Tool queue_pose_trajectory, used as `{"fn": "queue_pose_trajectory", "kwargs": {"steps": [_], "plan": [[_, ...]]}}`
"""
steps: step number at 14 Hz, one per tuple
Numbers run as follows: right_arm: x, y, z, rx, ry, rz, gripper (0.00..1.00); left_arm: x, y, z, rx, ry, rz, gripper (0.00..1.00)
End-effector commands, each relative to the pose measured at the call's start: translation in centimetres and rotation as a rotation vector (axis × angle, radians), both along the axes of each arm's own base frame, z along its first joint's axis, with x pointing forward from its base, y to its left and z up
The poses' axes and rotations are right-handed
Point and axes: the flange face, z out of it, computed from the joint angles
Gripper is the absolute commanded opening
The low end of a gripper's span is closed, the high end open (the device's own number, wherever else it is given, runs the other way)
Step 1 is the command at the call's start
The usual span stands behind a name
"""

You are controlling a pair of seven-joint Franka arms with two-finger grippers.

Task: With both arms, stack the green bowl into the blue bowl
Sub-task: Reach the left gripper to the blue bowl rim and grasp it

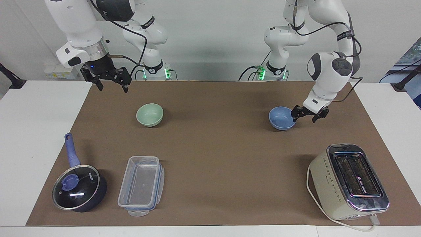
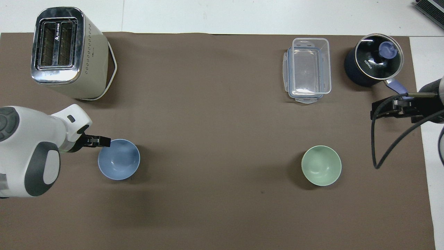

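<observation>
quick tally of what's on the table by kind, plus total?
Bowls: 2 (green bowl, blue bowl)
Saucepan: 1
Container: 1
Toaster: 1
Total: 5

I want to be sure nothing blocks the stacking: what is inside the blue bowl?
The blue bowl looks empty; its smooth bottom shows. The open left gripper is at its rim, covering only a sliver there.

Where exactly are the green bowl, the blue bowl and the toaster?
green bowl [image 1: 149, 114], facing view, inside of the bowl.
blue bowl [image 1: 280, 118], facing view, inside of the bowl.
toaster [image 2: 57, 45], overhead view, slotted chrome top.
</observation>
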Motion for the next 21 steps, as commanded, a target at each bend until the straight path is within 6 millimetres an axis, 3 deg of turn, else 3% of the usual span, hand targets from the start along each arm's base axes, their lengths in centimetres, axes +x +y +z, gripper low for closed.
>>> {"fn": "queue_pose_trajectory", "kwargs": {"steps": [1,2,3,4,9,15,17,21], "plan": [[-0.4,-0.3,0.0,0.006,-0.004,0.017,1.0,-2.6,-1.4,-2.2,-0.014,-0.044,-0.023,1.0],[-0.4,-0.3,0.0,0.006,-0.004,0.019,1.0,-2.9,-1.5,-2.7,-0.015,-0.046,-0.022,0.48],[-0.4,-0.2,0.0,0.006,-0.004,0.02,1.0,-2.9,-1.4,-2.6,-0.015,-0.046,-0.02,0.13],[-0.4,-0.3,0.0,0.006,-0.004,0.019,1.0,-2.9,-1.4,-2.6,-0.014,-0.043,-0.02,0.0],[-0.5,-0.4,0.0,0.006,-0.002,0.014,1.0,-2.4,-0.7,-2.2,-0.022,-0.047,0.0,0.0],[-0.4,-0.4,0.0,0.006,-0.004,0.017,1.0,-0.2,-2.2,2.2,-0.082,-0.049,0.065,0.0],[-0.5,-0.6,0.1,0.006,-0.004,0.016,1.0,-0.1,-4.5,3.2,-0.105,-0.053,0.075,0.0],[-0.5,-0.7,-0.1,0.006,-0.001,0.014,1.0,-1.7,-12.0,3.8,-0.219,-0.054,0.026,0.0]]}}
